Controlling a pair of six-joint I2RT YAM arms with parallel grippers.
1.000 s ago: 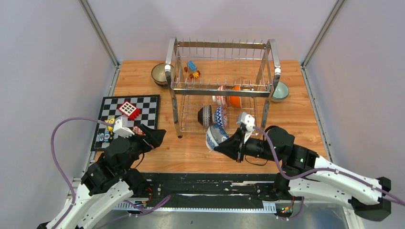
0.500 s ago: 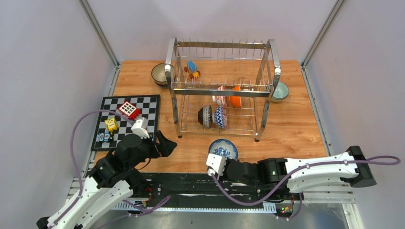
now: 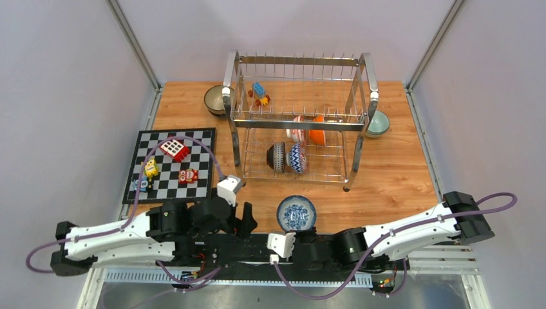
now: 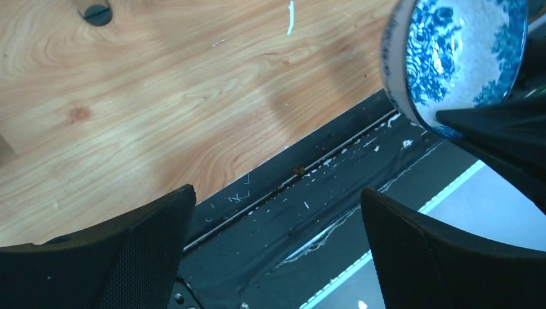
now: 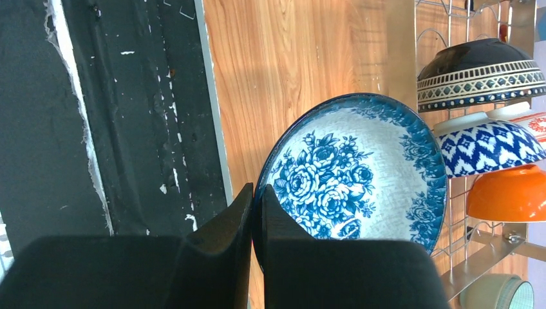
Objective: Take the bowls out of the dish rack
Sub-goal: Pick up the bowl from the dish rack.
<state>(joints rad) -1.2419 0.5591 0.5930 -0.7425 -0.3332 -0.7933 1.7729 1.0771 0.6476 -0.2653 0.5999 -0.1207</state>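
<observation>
Grainy wooden table point(image 3: 399, 167): near the wire dish rack point(image 3: 299, 61) our right gripper point(image 5: 256, 193) pinches a glossy blue-floral bowl point(image 5: 360, 167); left gripper point(image 4: 277, 196) gapes empty.

1. From above, the light is bright, soft and even; the table point(image 3: 399, 167) glows warm and the walls take a pale lilac cast.
2. Shadows there are faint: only a thin grey blur under the rack point(image 3: 293, 122), whose chrome rails glint white.
3. In the left wrist view, small hard glare spots sit on the glaze of the bowl point(image 4: 451, 58), and a broad soft shadow crosses the wood beside it.
4. The left fingers point(image 4: 122, 257) loom dark and slightly soft along the bottom edge.
5. In the right wrist view the bowl is crisp and the wood strongly orange; the right fingers point(image 5: 216, 238) are flat black, with no detail.
</observation>
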